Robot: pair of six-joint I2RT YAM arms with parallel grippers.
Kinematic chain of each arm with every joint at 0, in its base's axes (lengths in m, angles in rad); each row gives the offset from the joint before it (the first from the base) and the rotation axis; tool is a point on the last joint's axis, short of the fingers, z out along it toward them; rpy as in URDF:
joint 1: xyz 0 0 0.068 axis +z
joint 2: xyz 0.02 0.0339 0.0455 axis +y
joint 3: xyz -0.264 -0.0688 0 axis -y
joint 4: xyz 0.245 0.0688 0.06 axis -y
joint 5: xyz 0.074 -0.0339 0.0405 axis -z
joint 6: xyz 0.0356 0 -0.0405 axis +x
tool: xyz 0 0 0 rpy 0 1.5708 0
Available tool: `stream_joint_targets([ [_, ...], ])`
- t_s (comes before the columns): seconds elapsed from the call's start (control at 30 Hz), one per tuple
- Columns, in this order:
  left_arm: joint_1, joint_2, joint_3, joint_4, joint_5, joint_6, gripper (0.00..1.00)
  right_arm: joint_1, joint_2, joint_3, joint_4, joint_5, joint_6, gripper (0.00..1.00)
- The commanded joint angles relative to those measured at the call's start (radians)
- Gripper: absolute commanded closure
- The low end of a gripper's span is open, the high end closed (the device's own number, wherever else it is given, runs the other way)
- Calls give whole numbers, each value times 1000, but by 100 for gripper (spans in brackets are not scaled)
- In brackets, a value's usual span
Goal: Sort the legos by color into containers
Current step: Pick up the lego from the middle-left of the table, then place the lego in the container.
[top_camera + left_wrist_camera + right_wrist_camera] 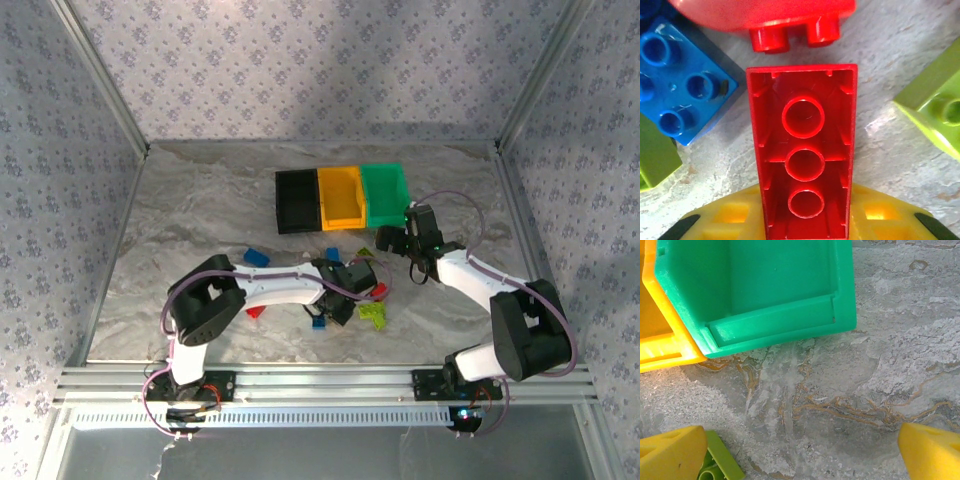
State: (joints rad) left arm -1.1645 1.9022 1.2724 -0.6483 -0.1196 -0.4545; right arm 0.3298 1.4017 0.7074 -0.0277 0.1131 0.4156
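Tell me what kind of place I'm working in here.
Probably a lab test cell, not a home: a marble-look table enclosed by an aluminium frame and patterned cloth walls, with colored bins laid out.

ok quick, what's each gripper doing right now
left gripper: closed on a red lego brick
right gripper: open, holding nothing

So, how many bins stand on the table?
3, side by side at the far side: the black bin left, the orange-yellow bin middle, the green bin right. None looks hidden.
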Motion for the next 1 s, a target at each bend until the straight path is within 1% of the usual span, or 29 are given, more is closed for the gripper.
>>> stream_joint_targets([
  [0.0, -57, -97, 11, 16, -123, 44, 77, -3, 15, 8, -17, 6, 16, 0],
  [0.07, -107, -145, -13, 53, -253, 57, 78, -2, 23, 16, -27, 6, 17, 0],
  [0.13, -135, -182, -34, 91, -306, 85, 77, -2, 21, 14, -21, 3, 17, 0],
  [0.23, -138, -202, -36, 91, -382, 61, 76, -2, 27, 15, -19, 5, 17, 0],
  [0.27, -138, -200, -35, 85, -430, 42, 77, -2, 29, 16, -25, 7, 17, 0],
  [0.3, -138, -196, -34, 86, -501, 22, 81, -3, 29, 20, -31, 8, 16, 0],
  [0.37, -129, -181, -31, 123, -603, 23, 90, -2, 26, 20, -28, 5, 18, 0],
  [0.43, -99, -156, 4, 163, -642, 60, 93, 1, 29, 15, -17, 2, 20, 0],
  [0.5, -52, -114, 74, 168, -665, 66, 100, 1, 36, 20, -24, 3, 17, 0],
  [0.57, 1, -68, 140, 179, -645, 79, 100, 2, 36, 25, -29, 13, 13, 0],
  [0.63, 61, -20, 213, 173, -565, 111, 100, 1, 34, 23, -30, 25, 10, 0],
  [0.73, 152, 52, 331, 137, -459, 120, 100, -2, 37, 27, -32, 33, 11, 0],
  [0.87, 273, 139, 451, 114, -265, 83, 100, 1, 27, 23, -27, 35, 13, 0],
  [0.97, 321, 213, 554, 89, -178, 78, 97, 2, 31, 21, -25, 34, 13, 0],
])
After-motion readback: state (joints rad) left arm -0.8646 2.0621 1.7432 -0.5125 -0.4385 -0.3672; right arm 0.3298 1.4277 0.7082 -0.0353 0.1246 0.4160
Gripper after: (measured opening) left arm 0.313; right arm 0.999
